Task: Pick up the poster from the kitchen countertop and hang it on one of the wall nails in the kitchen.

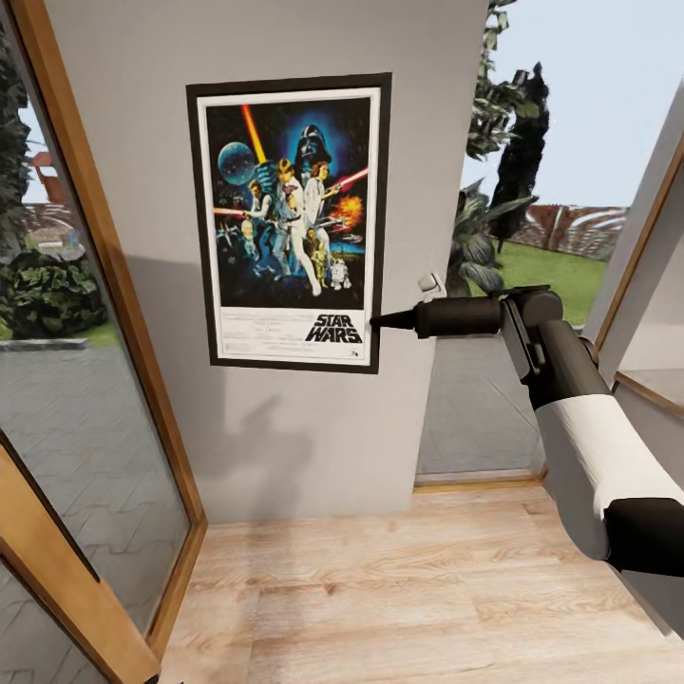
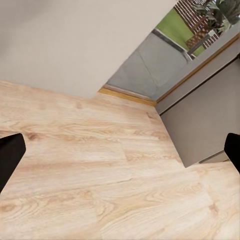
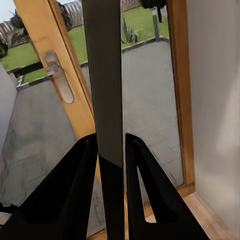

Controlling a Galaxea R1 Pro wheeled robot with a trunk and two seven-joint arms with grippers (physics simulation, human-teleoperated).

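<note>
Poster held upright in the air in front of the grey wall, above a wooden floor [image 1: 408, 589]; right gripper [image 1: 378, 322] pinches the poster's lower right frame edge; left gripper [image 2: 120, 152] spread wide over floorboards

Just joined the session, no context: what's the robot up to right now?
The right gripper is clamped on the right edge of the Star Wars poster, holding it in the air in front of the grey wall between two glass doors. The right wrist view shows the frame edge pinched between the fingers. No nail is visible, and it's not hooked yet. The left gripper is open, pointed at the wooden floor.
</note>
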